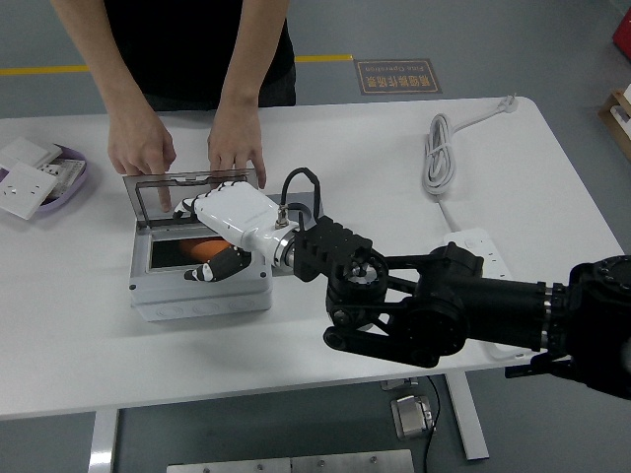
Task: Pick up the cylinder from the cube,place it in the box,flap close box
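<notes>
The grey box [197, 296] stands open at the table's left centre, its clear lid [187, 192] upright at the back. The orange cylinder [202, 248] lies low inside the box. My right hand [197, 241], white on a black arm, hovers over the box with fingers [184, 210] spread toward the lid and the thumb out in front; the cylinder sits between them, under the palm. A person's two hands [235, 148] rest on the lid's top edge and hold it up. The dark cube [314, 204] is mostly hidden behind my wrist.
A purple tray [74, 182] with white socket plates sits at the far left. A coiled white cable [439, 148] lies at the back right. A white power strip [478, 241] lies under my forearm. The person stands at the far edge.
</notes>
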### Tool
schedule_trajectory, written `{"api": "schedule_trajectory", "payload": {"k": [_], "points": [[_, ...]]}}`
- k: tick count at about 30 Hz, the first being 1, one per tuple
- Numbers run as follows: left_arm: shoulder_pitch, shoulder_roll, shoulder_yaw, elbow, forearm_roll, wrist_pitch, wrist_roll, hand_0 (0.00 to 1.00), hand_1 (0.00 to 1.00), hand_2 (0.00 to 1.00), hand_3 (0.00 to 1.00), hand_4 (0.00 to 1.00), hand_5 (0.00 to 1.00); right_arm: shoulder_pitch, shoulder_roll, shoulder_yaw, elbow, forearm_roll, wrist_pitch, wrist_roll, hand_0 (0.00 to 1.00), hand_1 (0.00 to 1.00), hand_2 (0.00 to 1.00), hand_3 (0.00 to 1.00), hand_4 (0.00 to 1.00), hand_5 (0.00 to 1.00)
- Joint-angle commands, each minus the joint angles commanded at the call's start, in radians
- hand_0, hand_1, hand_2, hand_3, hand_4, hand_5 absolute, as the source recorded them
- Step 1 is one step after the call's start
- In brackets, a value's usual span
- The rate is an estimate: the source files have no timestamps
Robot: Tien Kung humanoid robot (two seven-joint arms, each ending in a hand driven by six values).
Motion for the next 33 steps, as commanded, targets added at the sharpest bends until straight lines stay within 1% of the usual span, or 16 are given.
{"api": "schedule_trajectory", "payload": {"k": [5, 9, 10, 15, 16, 17, 21, 24, 28, 33], "points": [[0.005, -0.002, -0.002, 0.000, 0.001, -0.001, 0.000, 0.629, 0.647, 0.625, 0.668, 0.722, 0.253, 0.030, 0.000, 0.067, 0.053, 0.111, 0.006, 0.014, 0.800, 0.706, 0.718, 0.803, 0.962, 0.480], [0.005, -0.003, -0.003, 0.000, 0.002, -0.001, 0.000, 0.629, 0.647, 0.625, 0.668, 0.722, 0.253, 0.063, 0.000, 0.105, 0.063, 0.189, 0.004, 0.028, 0.800, 0.706, 0.718, 0.803, 0.962, 0.480], [0.005, -0.003, -0.004, 0.000, 0.003, -0.001, 0.000, 0.629, 0.647, 0.625, 0.668, 0.722, 0.253, 0.072, 0.000, 0.112, 0.058, 0.210, 0.004, 0.031, 0.784, 0.690, 0.709, 0.790, 0.958, 0.483], [0.000, -0.001, -0.003, 0.000, 0.005, -0.001, -0.001, 0.629, 0.647, 0.625, 0.668, 0.722, 0.253, 0.116, 0.000, 0.106, -0.024, 0.307, 0.006, 0.056, 0.784, 0.690, 0.709, 0.790, 0.958, 0.483], [-0.001, -0.001, -0.003, 0.000, 0.005, -0.001, -0.001, 0.629, 0.647, 0.625, 0.668, 0.722, 0.253, 0.125, 0.000, 0.100, -0.046, 0.327, 0.007, 0.065, 0.761, 0.675, 0.699, 0.785, 0.954, 0.480], [-0.002, -0.001, -0.003, 0.000, 0.005, -0.001, -0.001, 0.629, 0.647, 0.625, 0.668, 0.722, 0.253, 0.133, 0.000, 0.094, -0.065, 0.344, 0.009, 0.073, 0.761, 0.675, 0.699, 0.785, 0.954, 0.480], [-0.004, 0.000, -0.004, -0.001, 0.007, -0.001, -0.001, 0.629, 0.647, 0.625, 0.668, 0.722, 0.253, 0.160, 0.000, 0.071, -0.150, 0.401, 0.012, 0.105, 0.761, 0.675, 0.699, 0.785, 0.954, 0.480], [-0.005, 0.000, -0.005, -0.001, 0.008, -0.001, -0.001, 0.629, 0.647, 0.625, 0.668, 0.722, 0.253, 0.166, 0.000, 0.052, -0.205, 0.425, 0.012, 0.117, 0.754, 0.671, 0.694, 0.781, 0.947, 0.475], [-0.005, -0.001, -0.005, 0.000, 0.008, -0.001, -0.001, 0.629, 0.647, 0.625, 0.668, 0.722, 0.253, 0.156, 0.000, 0.025, -0.225, 0.432, 0.010, 0.122, 0.753, 0.673, 0.691, 0.776, 0.946, 0.477], [-0.006, -0.001, -0.008, 0.000, 0.011, -0.001, -0.001, 0.629, 0.647, 0.625, 0.668, 0.722, 0.253, 0.135, 0.000, -0.001, -0.201, 0.417, 0.007, 0.121, 0.753, 0.673, 0.691, 0.776, 0.946, 0.477]]}}
